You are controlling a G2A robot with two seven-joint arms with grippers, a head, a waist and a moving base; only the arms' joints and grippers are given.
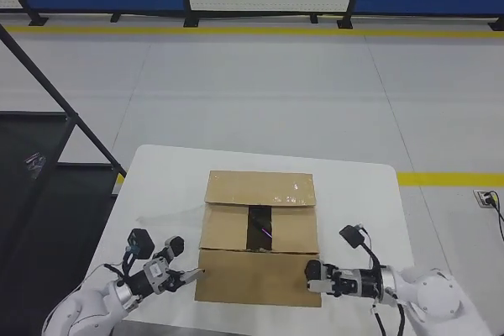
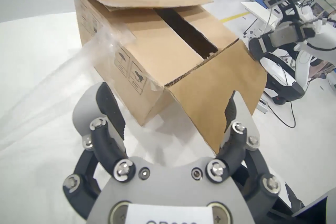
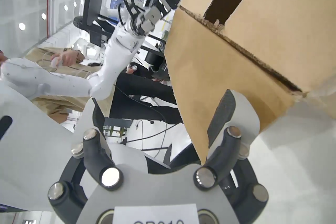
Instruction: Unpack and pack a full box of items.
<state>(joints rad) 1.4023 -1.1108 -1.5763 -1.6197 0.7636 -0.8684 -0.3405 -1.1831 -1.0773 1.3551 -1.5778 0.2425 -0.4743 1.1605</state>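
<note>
**Both grippers flank the box's near flap**

The cardboard box sits mid-table, close to the near edge of the table. Its near flap is folded outward, and the inner flaps nearly meet over a dark slot. The left gripper is at that flap's left corner and the right gripper at its right corner — both with fingers spread, clamped on nothing. Corrugated board is likely stiff and light but creases readily at the fold. A full box would be heavy — better to pinch the flap edges near the corners than lift the body.
</note>
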